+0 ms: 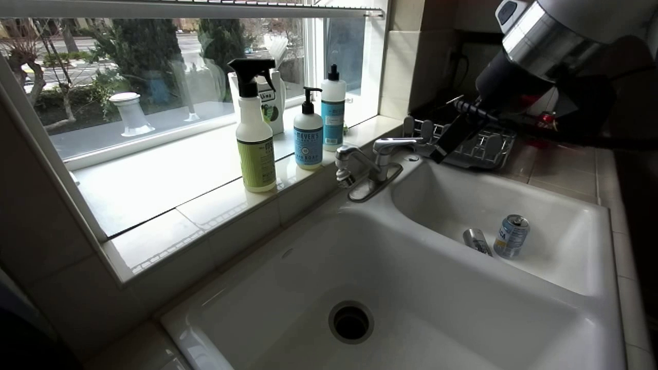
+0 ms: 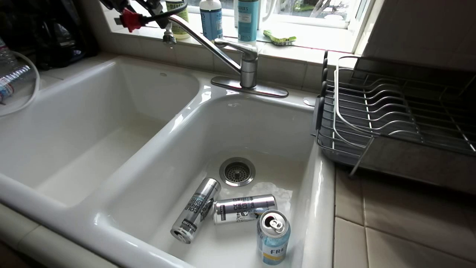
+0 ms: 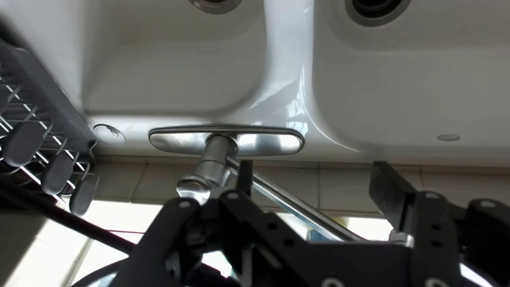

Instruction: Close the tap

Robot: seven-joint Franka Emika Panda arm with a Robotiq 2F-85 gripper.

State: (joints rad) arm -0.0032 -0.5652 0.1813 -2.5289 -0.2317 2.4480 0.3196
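The chrome tap stands behind the divider of the double sink. In an exterior view its spout slants up and left over the left basin, and its lever handle lies on top of the body. I see no water stream below the spout end. In the wrist view the tap body is left of my open, empty gripper; the spout runs behind the jaws. In an exterior view a dark finger of the gripper hangs near the lever's end; contact cannot be told.
A spray bottle and soap bottles stand on the window sill behind the tap. A dish rack stands beside the right basin. Silver cans and a blue can are in that basin. A raised divider separates the basins.
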